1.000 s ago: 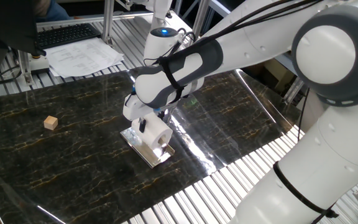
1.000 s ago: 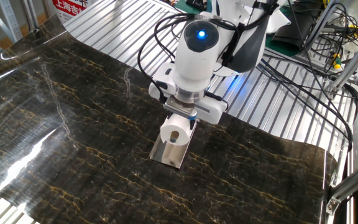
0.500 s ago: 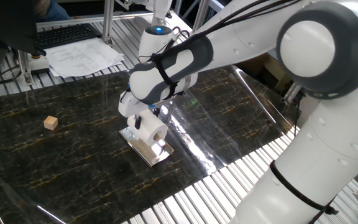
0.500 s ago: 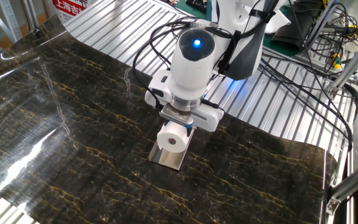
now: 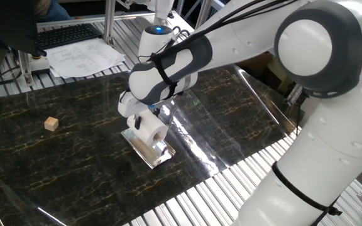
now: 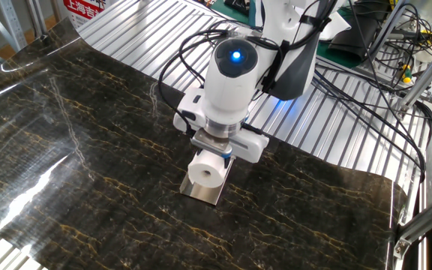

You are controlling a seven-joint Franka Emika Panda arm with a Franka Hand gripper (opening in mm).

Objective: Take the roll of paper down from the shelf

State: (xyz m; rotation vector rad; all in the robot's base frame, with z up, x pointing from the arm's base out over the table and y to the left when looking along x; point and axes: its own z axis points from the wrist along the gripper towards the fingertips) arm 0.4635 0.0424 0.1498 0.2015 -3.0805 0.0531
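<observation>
The roll of paper (image 5: pixel 151 130) is a small white cylinder lying on its side, hollow core facing the camera in the other fixed view (image 6: pixel 203 170). My gripper (image 5: pixel 146 124) is shut on it from above and holds it just over the shelf (image 5: pixel 148 149), a shiny flat metal plate on the dark marble table. In the other fixed view the gripper (image 6: pixel 214 151) sits under the white wrist and the shelf (image 6: pixel 203 192) shows below the roll. The fingertips are mostly hidden by the roll and wrist.
A small tan wooden cube (image 5: pixel 51 123) lies at the left of the table. A clear glossy plastic sheet (image 5: pixel 231 119) covers the table's right part. Papers (image 5: pixel 83 58) and a keyboard (image 5: pixel 65 34) lie behind. Cables (image 6: pixel 366 90) hang over the ribbed metal surface.
The gripper with the roll has shifted slightly left and up off the shelf's middle; more of the plate's right end now shows.
</observation>
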